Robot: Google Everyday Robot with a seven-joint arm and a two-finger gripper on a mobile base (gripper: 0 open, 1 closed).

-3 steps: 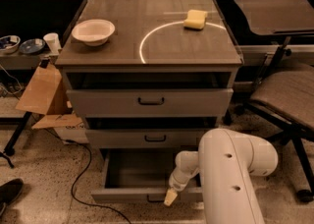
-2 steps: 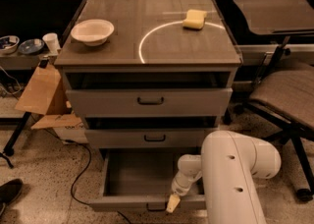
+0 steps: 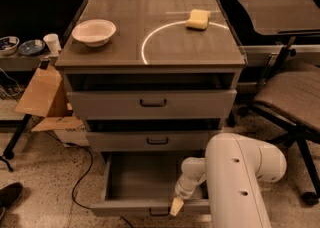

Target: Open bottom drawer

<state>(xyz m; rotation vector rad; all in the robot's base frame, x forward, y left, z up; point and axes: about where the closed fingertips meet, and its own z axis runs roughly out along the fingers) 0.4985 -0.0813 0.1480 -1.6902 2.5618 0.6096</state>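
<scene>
The bottom drawer [image 3: 145, 206] of the grey cabinet stands pulled well out, showing its plain grey tray [image 3: 145, 179]. Its small black bar handle [image 3: 159, 213] sits at the lower edge of the camera view. My gripper [image 3: 176, 206] reaches down from the white arm [image 3: 240, 182] and rests at the top edge of the drawer front, just right of the handle. The middle drawer [image 3: 157, 141] and the top drawer [image 3: 152, 103] are each a little ajar.
A white bowl [image 3: 94, 31] and a yellow sponge [image 3: 198, 19] lie on the cabinet top. A cardboard box [image 3: 42, 94] and a cable [image 3: 82, 172] are on the floor at the left. An office chair [image 3: 292, 97] stands at the right.
The bottom drawer has slid further out towards the camera. My gripper has moved down and forward with the drawer front.
</scene>
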